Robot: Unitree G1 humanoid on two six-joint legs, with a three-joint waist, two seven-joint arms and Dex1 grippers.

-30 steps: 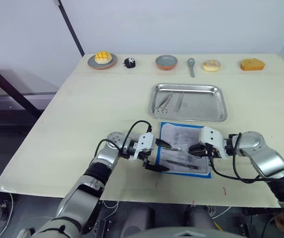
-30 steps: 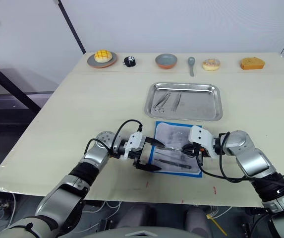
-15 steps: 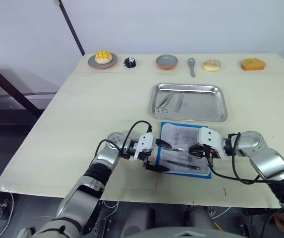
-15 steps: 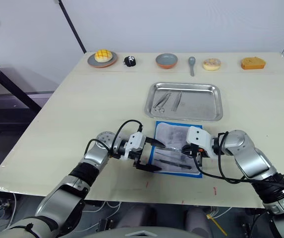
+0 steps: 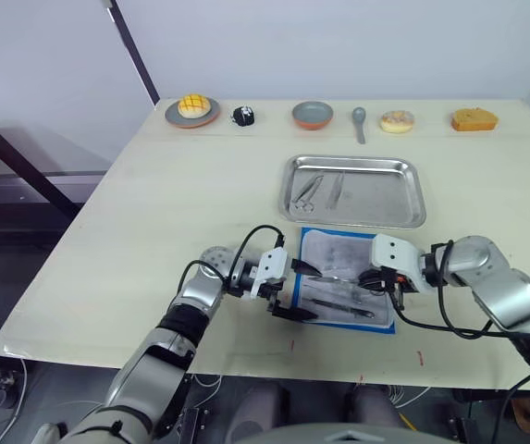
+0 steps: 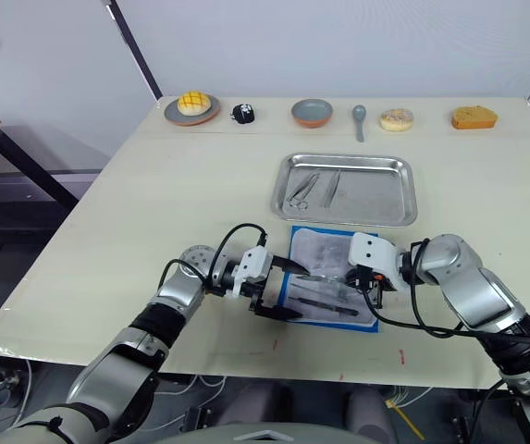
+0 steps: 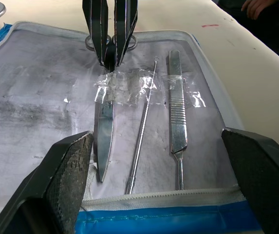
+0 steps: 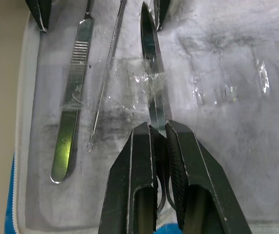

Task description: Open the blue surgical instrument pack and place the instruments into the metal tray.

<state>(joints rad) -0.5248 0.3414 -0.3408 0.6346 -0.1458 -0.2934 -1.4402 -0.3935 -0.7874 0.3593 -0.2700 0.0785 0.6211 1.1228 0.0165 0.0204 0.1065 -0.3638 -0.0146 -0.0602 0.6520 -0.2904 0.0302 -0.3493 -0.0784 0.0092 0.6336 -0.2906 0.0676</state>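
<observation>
The blue surgical instrument pack (image 5: 334,248) lies open near the table's front edge, its white inner side up. Three instruments rest in it under clear tape: scissors (image 7: 103,126), a thin probe (image 7: 141,141) and a flat handle (image 7: 176,117). My right gripper (image 8: 158,127) is shut on the scissors by their handle end, low over the pack. My left gripper (image 5: 300,290) stands open at the pack's left edge, one finger on each side of it. The metal tray (image 5: 420,194) sits just behind the pack. In the tray are scissors (image 5: 303,192) and tweezers (image 5: 336,190).
Along the table's far edge stand a plate with a yellow bun (image 5: 191,111), a small black-and-white object (image 5: 241,116), a grey bowl (image 5: 312,115), a grey spoon (image 5: 358,120), a doughnut (image 5: 396,121) and an orange cake piece (image 5: 474,119).
My right arm's elbow has shifted slightly away from the table's front edge. Both grippers and the instruments hold their places.
</observation>
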